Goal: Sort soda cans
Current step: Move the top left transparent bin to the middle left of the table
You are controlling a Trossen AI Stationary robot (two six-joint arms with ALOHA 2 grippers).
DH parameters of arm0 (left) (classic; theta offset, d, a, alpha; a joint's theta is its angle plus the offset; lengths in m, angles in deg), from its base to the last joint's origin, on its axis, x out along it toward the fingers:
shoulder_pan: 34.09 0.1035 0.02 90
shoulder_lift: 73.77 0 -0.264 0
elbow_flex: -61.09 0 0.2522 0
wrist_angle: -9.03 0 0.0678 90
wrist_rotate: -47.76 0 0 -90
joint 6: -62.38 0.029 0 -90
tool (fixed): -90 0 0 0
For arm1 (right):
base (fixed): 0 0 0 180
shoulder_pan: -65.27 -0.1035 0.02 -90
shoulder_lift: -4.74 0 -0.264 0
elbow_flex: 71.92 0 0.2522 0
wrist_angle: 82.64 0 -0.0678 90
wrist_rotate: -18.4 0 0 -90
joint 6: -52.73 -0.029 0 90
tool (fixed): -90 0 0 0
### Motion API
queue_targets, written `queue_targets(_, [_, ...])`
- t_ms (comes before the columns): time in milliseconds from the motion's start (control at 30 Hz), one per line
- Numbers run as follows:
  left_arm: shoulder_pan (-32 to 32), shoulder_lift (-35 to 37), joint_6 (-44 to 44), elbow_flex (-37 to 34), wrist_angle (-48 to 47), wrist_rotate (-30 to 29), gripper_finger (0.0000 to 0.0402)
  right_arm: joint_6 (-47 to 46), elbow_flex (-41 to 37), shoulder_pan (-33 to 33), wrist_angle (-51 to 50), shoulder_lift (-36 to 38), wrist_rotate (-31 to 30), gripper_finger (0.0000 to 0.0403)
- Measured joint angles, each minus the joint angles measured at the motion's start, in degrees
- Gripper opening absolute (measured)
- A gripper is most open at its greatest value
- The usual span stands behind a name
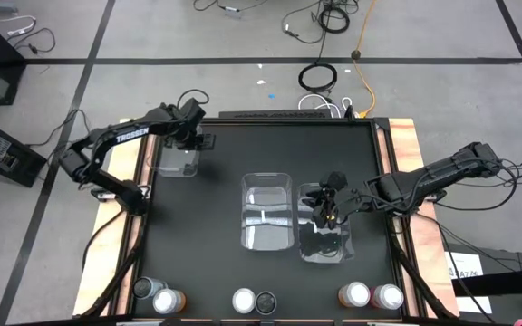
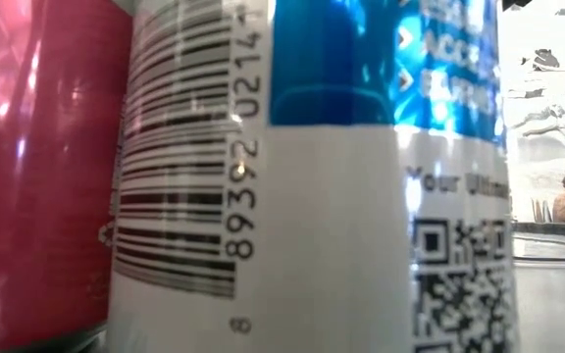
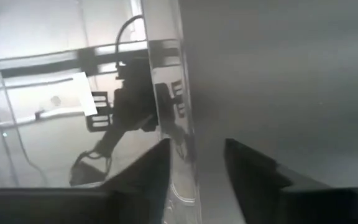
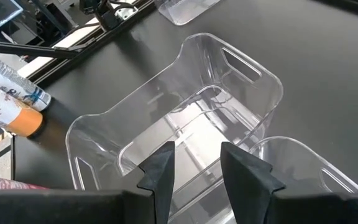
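Risk, left: the left gripper (image 1: 198, 142) is straddling the wall of the far-left bin (image 1: 178, 161), fingers apart; closing may be tipping it.
Risk, right: the right gripper (image 1: 328, 210), open and empty, is hanging over the right bin (image 1: 324, 246); descending may be striking its rim.
Bins: the middle bin (image 1: 267, 213) and both others are sitting empty.
Cans: six soda cans (image 1: 243, 301) are standing along the bench's (image 1: 225, 263) near edge.

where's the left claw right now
In the high view the left claw is at the table's far left, at the edge of the lone clear bin there. Its wrist view shows the fingers straddling that bin's wall.
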State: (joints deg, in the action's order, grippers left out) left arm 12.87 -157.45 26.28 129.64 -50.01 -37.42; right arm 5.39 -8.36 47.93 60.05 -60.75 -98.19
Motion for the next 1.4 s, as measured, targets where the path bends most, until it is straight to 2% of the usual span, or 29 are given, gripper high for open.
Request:
queue_targets(100, [-0.53,-0.04,-1.18,0.00,-0.31,-0.39,0.0051,0.17,0.00,0.00,-0.39,0.00,-0.07,0.0123])
queue_targets(167, [-1.30,0.02,-3.19,0.05,-0.61,-1.01,0.0017,0.22,0.00,0.00,-1.02,0.00,-0.24,0.0123])
queue_targets(300, [-4.26,0.29,-8.15,0.09,-2.47,-2.27,0.0011,1.15,0.00,0.00,-2.52,0.00,-0.28,0.0123])
queue_targets(467, [-11.88,1.76,-18.50,0.07,-6.93,-4.11,0.0008,1.50,0.00,-0.46,-5.24,0.00,-0.57,0.0123])
queue_targets(667, [-26.80,2.76,-37.30,0.06,-6.26,-5.87,0.0008,-0.59,0.00,-2.10,-13.77,0.27,-1.74,0.0123])
queue_targets(867, [-42.40,2.57,-57.76,0.06,-2.45,-9.59,0.0008,0.63,0.00,-7.19,-16.63,2.53,-0.52,0.0123])
queue_targets(1000, [-50.44,0.28,-68.55,1.81,-0.95,-12.32,0.0008,0.17,0.00,-10.64,-17.46,3.60,-0.55,0.0123])
queue_targets(1167, [-55.63,-7.16,-73.09,7.18,-0.48,-13.29,0.0008,-0.83,0.00,-14.55,-17.58,3.65,-0.55,0.0123])
queue_targets(1400, [-56.20,-13.55,-71.90,14.70,-5.77,-13.44,0.0008,-3.02,0.00,-19.02,-17.56,3.65,-0.63,0.0123])
